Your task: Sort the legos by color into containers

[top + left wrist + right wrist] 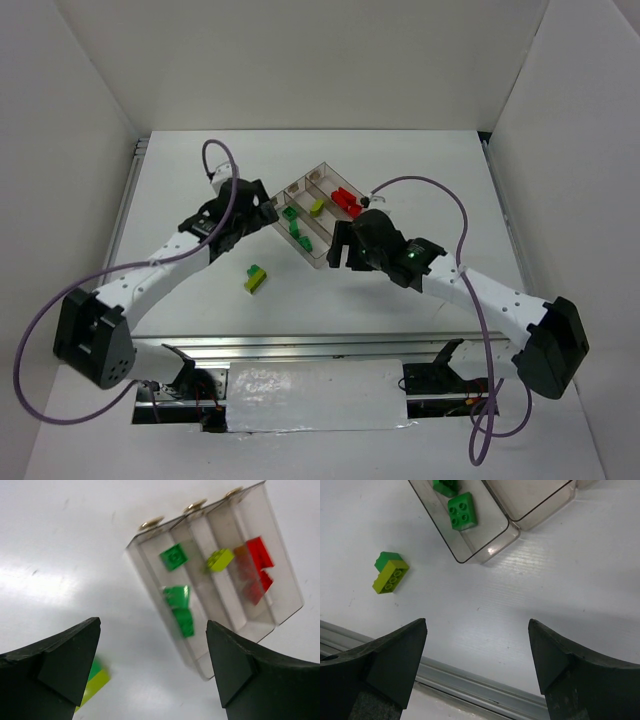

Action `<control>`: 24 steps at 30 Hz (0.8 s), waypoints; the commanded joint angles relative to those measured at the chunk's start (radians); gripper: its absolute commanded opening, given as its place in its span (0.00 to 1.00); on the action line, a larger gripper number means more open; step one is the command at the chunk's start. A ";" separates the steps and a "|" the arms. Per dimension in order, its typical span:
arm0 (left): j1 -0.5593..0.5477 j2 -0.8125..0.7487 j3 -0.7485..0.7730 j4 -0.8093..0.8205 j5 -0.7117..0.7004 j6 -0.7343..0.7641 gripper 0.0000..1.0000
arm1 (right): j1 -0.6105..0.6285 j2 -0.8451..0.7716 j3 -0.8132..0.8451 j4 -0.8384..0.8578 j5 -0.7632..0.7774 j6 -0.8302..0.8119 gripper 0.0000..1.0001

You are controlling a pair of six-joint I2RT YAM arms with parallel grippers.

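The left gripper (152,625), spread wide and empty, is held beside the tray (197,662); the joined green-and-yellow bricks (256,278) are found near behind it, toward its base.

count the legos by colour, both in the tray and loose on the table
dark green: 4 (3 in the tray, 1 on the table)
yellow-green: 2 (1 in the tray, 1 on the table)
red: 3, bunched together in the tray, so possibly 2
total: 9, or 8 if red is 2
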 commanded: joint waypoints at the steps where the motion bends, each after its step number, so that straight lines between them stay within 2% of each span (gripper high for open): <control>1: -0.003 -0.119 -0.157 -0.072 -0.009 0.065 0.99 | 0.022 0.021 0.015 0.080 -0.049 -0.019 0.89; 5: -0.003 -0.166 -0.256 -0.069 0.093 0.098 0.97 | 0.056 0.053 0.026 0.088 -0.060 -0.027 0.89; 12: -0.011 -0.224 -0.380 -0.065 0.084 0.003 0.97 | 0.123 0.095 0.023 0.106 -0.077 -0.031 0.90; 19: -0.008 -0.192 -0.409 0.037 0.159 0.158 0.98 | 0.166 0.130 0.006 0.134 -0.123 -0.036 0.90; 21: -0.010 -0.192 -0.429 0.116 0.244 0.226 0.99 | 0.174 0.138 -0.002 0.147 -0.140 -0.035 0.90; 24: -0.010 -0.171 -0.432 0.133 0.236 0.273 1.00 | 0.186 0.150 0.001 0.143 -0.140 -0.036 0.90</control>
